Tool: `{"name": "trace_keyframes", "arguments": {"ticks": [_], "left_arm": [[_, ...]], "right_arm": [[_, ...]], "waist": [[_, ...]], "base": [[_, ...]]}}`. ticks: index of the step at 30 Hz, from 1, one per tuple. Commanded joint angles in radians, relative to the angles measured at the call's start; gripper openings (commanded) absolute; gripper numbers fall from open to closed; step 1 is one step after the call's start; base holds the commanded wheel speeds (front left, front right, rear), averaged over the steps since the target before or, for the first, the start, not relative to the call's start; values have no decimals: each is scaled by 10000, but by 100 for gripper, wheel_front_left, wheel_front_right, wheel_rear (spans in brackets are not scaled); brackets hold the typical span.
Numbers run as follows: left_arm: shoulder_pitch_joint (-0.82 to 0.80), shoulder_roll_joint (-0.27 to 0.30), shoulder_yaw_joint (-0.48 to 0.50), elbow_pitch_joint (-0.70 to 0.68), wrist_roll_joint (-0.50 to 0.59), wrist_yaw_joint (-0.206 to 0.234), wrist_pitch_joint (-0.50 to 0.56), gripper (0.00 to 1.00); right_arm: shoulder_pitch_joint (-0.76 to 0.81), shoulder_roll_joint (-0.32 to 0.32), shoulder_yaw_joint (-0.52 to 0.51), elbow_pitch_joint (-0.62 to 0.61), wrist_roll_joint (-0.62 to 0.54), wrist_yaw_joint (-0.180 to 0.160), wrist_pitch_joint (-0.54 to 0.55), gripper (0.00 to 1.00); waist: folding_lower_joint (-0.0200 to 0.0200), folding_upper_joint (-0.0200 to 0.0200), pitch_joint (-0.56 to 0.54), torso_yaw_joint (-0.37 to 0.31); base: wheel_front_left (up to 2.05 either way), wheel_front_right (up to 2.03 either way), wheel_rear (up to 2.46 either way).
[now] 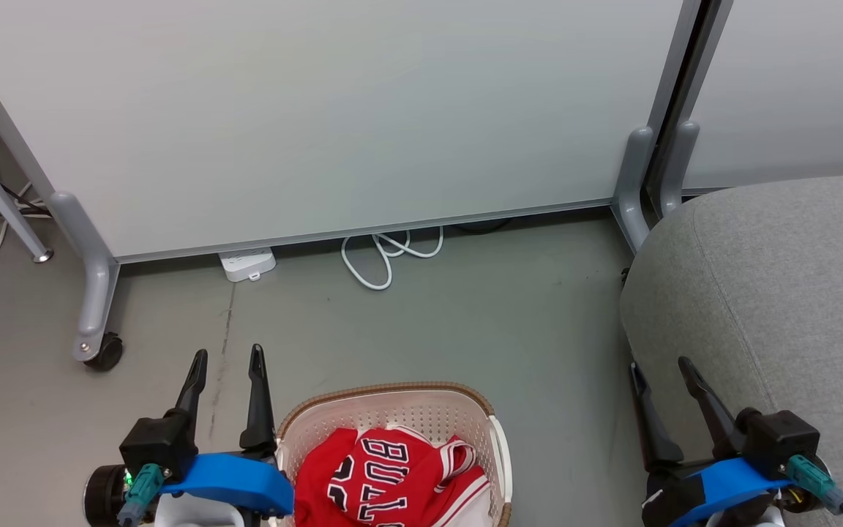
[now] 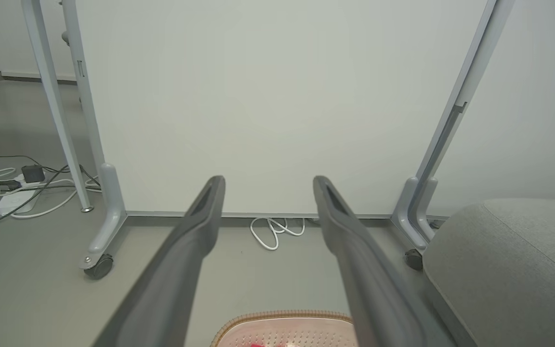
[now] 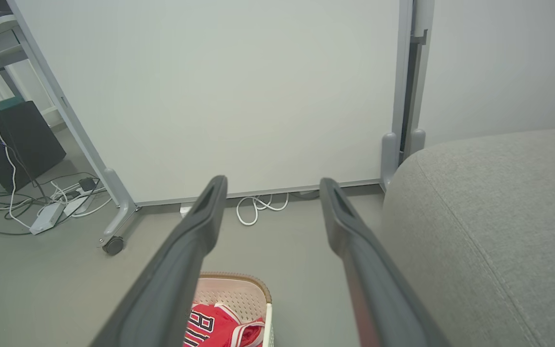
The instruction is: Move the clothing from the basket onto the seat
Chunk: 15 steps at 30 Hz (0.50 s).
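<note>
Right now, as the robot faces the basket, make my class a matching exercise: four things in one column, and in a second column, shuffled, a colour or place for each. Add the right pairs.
Column 1
1. jersey
2. basket
3. seat
4. cable

Column 2
A. white, coiled on the floor at the foot of the panel
B. light grey fabric, at the robot's right
C. red, with black-and-white lettering
D. cream-white, perforated, with a brown rim

Pairs: 1-C, 2-D, 3-B, 4-A
</note>
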<state>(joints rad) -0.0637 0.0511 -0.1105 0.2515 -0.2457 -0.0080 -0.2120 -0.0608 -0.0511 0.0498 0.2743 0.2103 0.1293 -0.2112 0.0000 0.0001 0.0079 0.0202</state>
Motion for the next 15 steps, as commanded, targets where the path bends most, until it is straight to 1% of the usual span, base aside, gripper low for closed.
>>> {"name": "trace_keyframes", "arguments": {"ticks": [1, 15], "left_arm": [[-129, 10, -42, -51, 234, 39, -84, 100], [-67, -2, -160, 24, 1270, 49, -356, 100]], "right_arm": [[13, -2, 29, -34, -257, 20, -96, 100], [62, -2, 167, 1, -1347, 21, -361, 100]], "waist": [[0, -1, 0, 2], [0, -1, 8, 39]], "base": [[0, 0, 0], [0, 0, 0]]}}
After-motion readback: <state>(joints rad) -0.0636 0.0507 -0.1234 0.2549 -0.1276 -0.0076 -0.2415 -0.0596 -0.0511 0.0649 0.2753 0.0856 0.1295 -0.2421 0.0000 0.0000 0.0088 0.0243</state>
